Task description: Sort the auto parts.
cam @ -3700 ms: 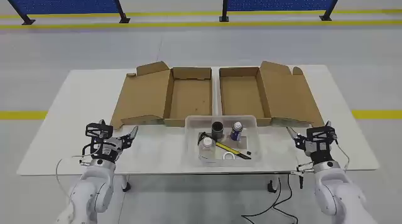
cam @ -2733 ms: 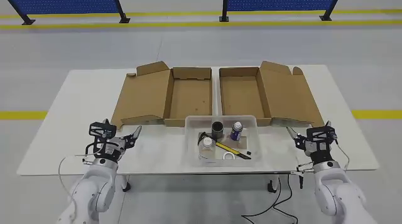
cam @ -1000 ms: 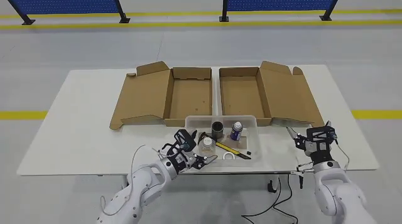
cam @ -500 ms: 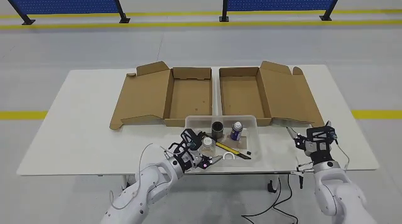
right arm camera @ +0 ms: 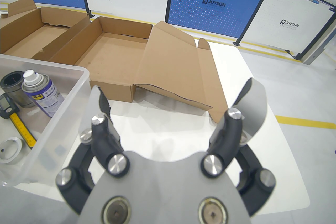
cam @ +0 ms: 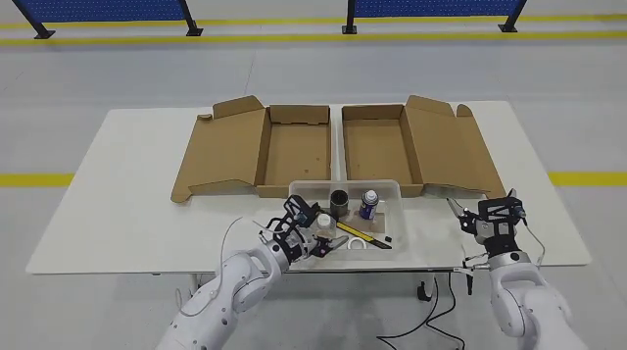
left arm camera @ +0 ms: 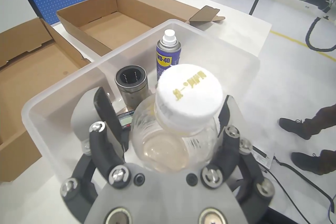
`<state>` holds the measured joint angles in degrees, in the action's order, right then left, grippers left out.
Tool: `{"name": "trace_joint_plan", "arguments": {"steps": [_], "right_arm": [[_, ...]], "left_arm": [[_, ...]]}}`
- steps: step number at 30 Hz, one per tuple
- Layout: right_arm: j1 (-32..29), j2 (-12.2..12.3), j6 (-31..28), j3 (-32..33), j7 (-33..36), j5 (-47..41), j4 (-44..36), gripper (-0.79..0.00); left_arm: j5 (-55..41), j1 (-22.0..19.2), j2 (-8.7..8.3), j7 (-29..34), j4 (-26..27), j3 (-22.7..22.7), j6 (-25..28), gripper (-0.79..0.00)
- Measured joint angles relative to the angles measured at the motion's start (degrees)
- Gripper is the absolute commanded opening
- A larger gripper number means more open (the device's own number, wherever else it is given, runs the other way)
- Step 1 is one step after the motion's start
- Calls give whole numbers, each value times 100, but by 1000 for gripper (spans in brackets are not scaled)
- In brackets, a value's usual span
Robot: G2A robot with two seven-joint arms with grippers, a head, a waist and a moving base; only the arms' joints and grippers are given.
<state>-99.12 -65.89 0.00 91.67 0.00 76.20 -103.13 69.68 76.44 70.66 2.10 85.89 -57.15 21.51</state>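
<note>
At the near edge of the tabletop (cam: 118, 203), toward its right corner, we record the right gripper (right arm camera: 175, 89) above bare surface just beside the clear bin (right arm camera: 65, 93), its jaws spread wide and holding nothing. The bin sits at the middle of the near edge. Over the bin's left side we find the left gripper (left arm camera: 164, 93), jaws wide and straddling a clear bottle (left arm camera: 181, 117) with a white cap. One finger stands visibly apart from the bottle wall, and we cannot tell whether the other touches it. The bottle stands upright on the bin floor near the left wall. By the bin's near wall lies a metal ring (right arm camera: 9, 150), with a caliper (right arm camera: 15, 120) slanting across the floor beside it. At the bin's far wall a dark metal cylinder (left arm camera: 131, 84) and a spray can (left arm camera: 168, 57) stand upright, side by side. Beyond the bin, toward the far edge, two open cardboard boxes rest side by side, the left box (cam: 294, 149) and the right box (cam: 377, 149).
</note>
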Motion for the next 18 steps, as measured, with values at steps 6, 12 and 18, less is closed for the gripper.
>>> {"name": "trace_joint_plan", "arguments": {"steps": [6,12,18], "right_arm": [[0,0,0,0,0,0,0,0],[0,0,0,0,0,0,0,0],[0,0,0,0,0,0,0,0]], "left_arm": [[43,-32,10,-16,-31,19,-2,-212],[99,-43,17,-64,-58,29,-18,-394],[176,-74,34,-152,-76,74,-46,-739]]}}
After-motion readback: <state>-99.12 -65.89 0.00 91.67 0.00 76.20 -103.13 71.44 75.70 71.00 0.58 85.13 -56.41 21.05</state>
